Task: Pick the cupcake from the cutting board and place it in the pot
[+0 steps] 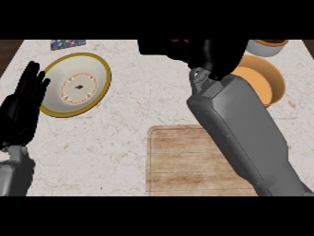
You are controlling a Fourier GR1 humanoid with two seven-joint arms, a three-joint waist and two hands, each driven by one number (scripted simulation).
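Fingers of right hand point(203, 54): curled round a mostly hidden cupcake point(180, 41), just left of pot point(276, 83). Left hand point(20, 108): open, resting well left of pot.

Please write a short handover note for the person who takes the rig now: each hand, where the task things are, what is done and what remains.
Left hand: open, fingers up, resting at the left edge beside the plate.
Right hand: raised at the far side of the counter, just left of the orange pot, fingers curled round something with a bit of red showing; probably the cupcake, mostly hidden.
Cutting board: no cupcake on the visible part.
Done: pick, it seems.
Left: move over the pot and release; nothing is visible inside the pot yet.
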